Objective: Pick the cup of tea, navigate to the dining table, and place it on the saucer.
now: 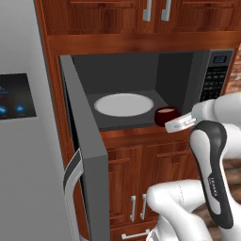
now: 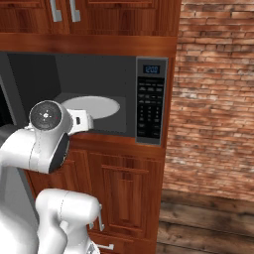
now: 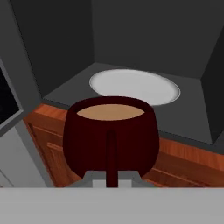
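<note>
The cup of tea point(image 3: 109, 131) is dark maroon with light brown liquid inside, and its handle faces the hand camera. My gripper point(image 3: 111, 180) is shut on that handle. In the left base view the cup of tea point(image 1: 165, 116) hangs at the front right edge of the open microwave's floor, with my gripper point(image 1: 177, 123) reaching it from the right. From the right base view, the white hand point(image 2: 80, 120) points into the microwave opening. The dining table and the saucer are out of view.
The microwave door point(image 1: 85, 174) stands swung open to the left. A white round turntable plate point(image 1: 123, 104) lies inside. The control panel point(image 2: 151, 101) is on the right, a grey fridge point(image 1: 21, 141) on the left, a brick wall point(image 2: 213, 99) farther right. Wood cabinets point(image 1: 141, 179) sit below.
</note>
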